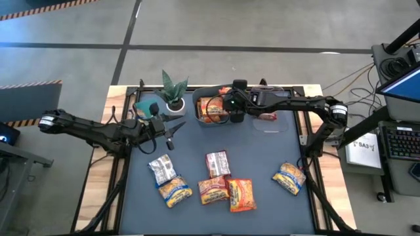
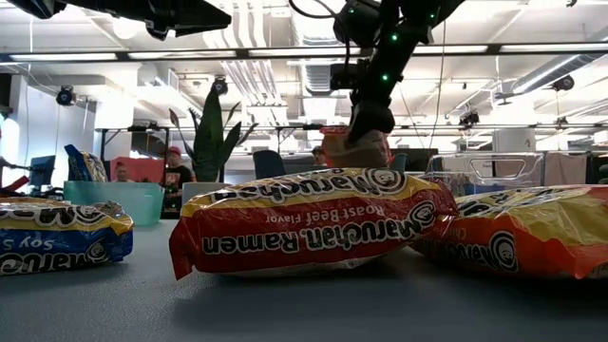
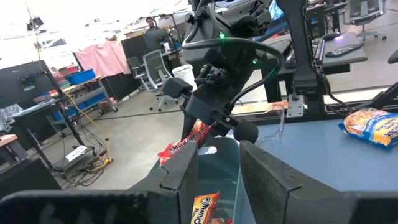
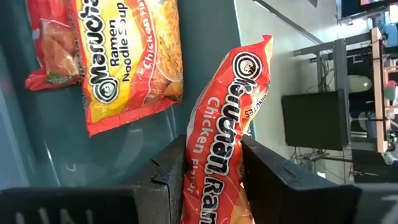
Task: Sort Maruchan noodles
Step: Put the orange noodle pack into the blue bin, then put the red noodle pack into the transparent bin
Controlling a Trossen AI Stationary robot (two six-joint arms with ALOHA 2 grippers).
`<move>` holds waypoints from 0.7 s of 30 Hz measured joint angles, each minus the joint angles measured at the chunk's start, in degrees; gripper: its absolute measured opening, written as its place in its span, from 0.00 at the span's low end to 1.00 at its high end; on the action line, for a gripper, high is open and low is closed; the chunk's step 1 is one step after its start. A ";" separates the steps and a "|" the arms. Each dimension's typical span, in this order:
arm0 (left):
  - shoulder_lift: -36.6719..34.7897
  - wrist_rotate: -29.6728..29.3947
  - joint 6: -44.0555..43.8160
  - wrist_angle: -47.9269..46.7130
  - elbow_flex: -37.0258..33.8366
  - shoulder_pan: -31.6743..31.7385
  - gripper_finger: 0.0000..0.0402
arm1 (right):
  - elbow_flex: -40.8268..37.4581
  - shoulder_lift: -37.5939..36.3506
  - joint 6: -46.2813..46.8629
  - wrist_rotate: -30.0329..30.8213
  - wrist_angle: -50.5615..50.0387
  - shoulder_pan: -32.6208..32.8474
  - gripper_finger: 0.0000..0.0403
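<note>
My right gripper (image 1: 233, 117) hangs over a grey-teal bin (image 1: 202, 120) at the table's far middle and is shut on an orange-red Chicken Flavor Maruchan packet (image 4: 233, 112). Orange packets (image 4: 134, 56) lie in that bin below it. My left gripper (image 1: 172, 133) hovers left of the bin, level and open, with nothing between its fingers (image 3: 180, 177). Several more packets lie flat on the mat nearer the front: a silver one (image 1: 162, 169), a red-and-white one (image 1: 218, 162), an orange one (image 1: 241, 195) and a yellow-blue one (image 1: 289, 177). My right gripper pinches the packet between its two fingers (image 4: 166, 177), which sit on the packet's two long sides (image 4: 208, 158), its printed face turned toward the wrist. The fingers slant downward from the table's right side. The packet (image 3: 186, 143) is lifted clear and pokes out tilted beyond the fingertips over the bin.
A second, clear bin (image 1: 279, 124) with a red packet stands right of the first. A potted green plant (image 1: 174, 92) and a teal tub (image 1: 141, 105) stand at the far left. In the low view a red Roast Beef packet (image 2: 313, 228) lies closest.
</note>
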 joint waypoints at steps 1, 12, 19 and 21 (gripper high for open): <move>0.00 0.00 0.00 0.00 0.00 0.00 0.26 | 0.00 0.00 0.02 -0.29 0.03 0.00 0.30; 0.00 0.00 -0.12 0.00 0.00 0.00 0.26 | 0.00 0.02 4.90 -0.84 0.66 0.00 0.31; 0.00 0.01 -0.22 0.02 0.00 0.00 0.26 | -0.02 0.02 6.04 -1.12 0.62 0.02 0.38; 0.00 0.00 -0.22 0.02 0.00 0.00 0.26 | -0.02 0.02 6.35 -1.19 0.62 0.02 0.39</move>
